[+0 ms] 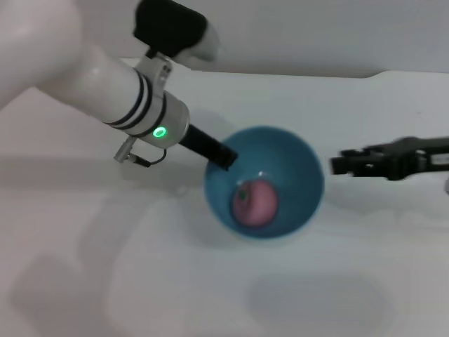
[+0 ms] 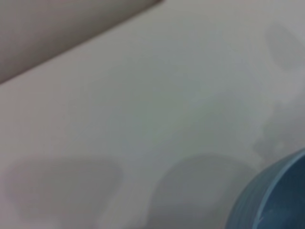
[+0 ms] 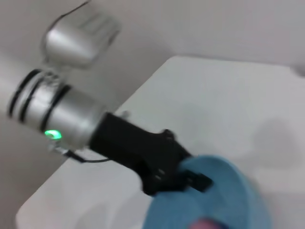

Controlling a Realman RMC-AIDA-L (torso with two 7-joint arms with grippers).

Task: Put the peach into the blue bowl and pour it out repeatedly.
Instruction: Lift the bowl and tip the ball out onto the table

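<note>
Your left arm is filling the upper left of the head view, and its gripper (image 1: 223,156) is pinching the far-left rim of the blue bowl (image 1: 280,151), as the right wrist view confirms with the black jaws clamped over the rim's edge (image 3: 190,177). You are holding the bowl tipped toward the camera above the white table (image 1: 105,281), and the peach (image 1: 255,202) is lying low inside it, against the downhill wall, not yet out. To pour well, be rolling the wrist slowly so the fruit is sliding toward the lowest part of the rim rather than bouncing. Judging by the thin rim hold, a fast turn could be twisting the bowl in the jaws, so be keeping the pinch firm. Off to the right, your right gripper (image 1: 339,164) is hanging well apart from the bowl; whether its fingers are spread or pressed together I cannot tell.
</note>
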